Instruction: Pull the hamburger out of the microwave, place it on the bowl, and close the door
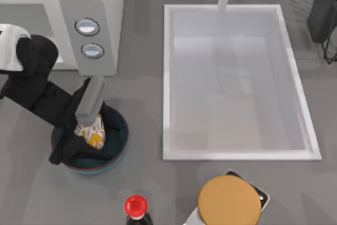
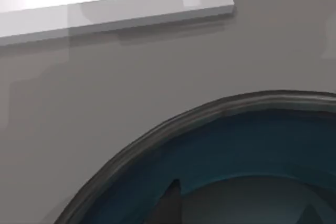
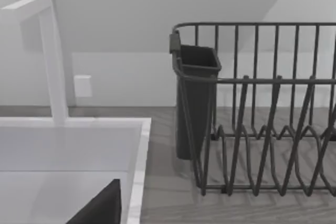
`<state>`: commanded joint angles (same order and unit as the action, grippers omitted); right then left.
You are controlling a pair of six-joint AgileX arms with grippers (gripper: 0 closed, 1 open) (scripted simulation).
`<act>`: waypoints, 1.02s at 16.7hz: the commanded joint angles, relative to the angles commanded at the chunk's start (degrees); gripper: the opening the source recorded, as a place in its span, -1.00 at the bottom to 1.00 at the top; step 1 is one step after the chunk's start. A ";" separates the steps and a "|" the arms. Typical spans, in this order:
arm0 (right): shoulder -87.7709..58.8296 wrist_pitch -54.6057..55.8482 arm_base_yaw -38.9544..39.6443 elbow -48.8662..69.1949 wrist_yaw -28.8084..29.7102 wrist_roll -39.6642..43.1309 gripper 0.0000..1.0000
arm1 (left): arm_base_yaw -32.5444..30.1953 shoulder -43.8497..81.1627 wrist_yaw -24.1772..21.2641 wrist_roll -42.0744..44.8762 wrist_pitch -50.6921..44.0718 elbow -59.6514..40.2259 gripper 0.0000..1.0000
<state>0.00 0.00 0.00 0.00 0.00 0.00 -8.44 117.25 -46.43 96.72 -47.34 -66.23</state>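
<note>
Here the left gripper (image 1: 87, 139) hangs low over the bowl (image 1: 120, 142) at about eight o'clock on the table, its dark fingers (image 1: 67, 148) reaching down on either side of the hamburger (image 1: 92, 130); whether they are clamped on the wrapper or have let go cannot be told from above, since the arm hides the tips. The hamburger sits within the bowl's rim, so placing looks done or nearly so. Judging by its crumpled white and orange paper, it should be light, soft and easily squashed, and the paper may slide; a gentle pinch across its middle, not the loose folds, would suit it best. The bowl, seen close in the left wrist view as a blue curve with a thin darker rim, looks stiff and stable enough to receive it. Just beyond, at ten o'clock, stands the microwave (image 1: 100, 3) with its two knobs (image 1: 87, 26); the door's position is unclear. The sink basin (image 1: 168, 77) lies at three o'clock. The right gripper is parked near the dish rack (image 3: 252, 108) at the table's far right.
</note>
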 joint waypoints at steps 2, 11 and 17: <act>0.00 0.00 0.00 0.00 0.00 0.00 1.00 | 0.00 0.00 0.00 0.00 0.00 0.00 -0.10; 0.00 0.00 0.00 0.00 0.00 0.00 1.00 | 0.00 0.00 0.00 0.00 0.00 0.00 1.00; 0.00 0.00 0.00 0.00 0.00 0.00 1.00 | 0.00 0.00 0.00 0.00 0.00 0.00 1.00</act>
<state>0.00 0.00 0.00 0.00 0.00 0.00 -8.44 117.25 -46.43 96.72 -47.34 -66.23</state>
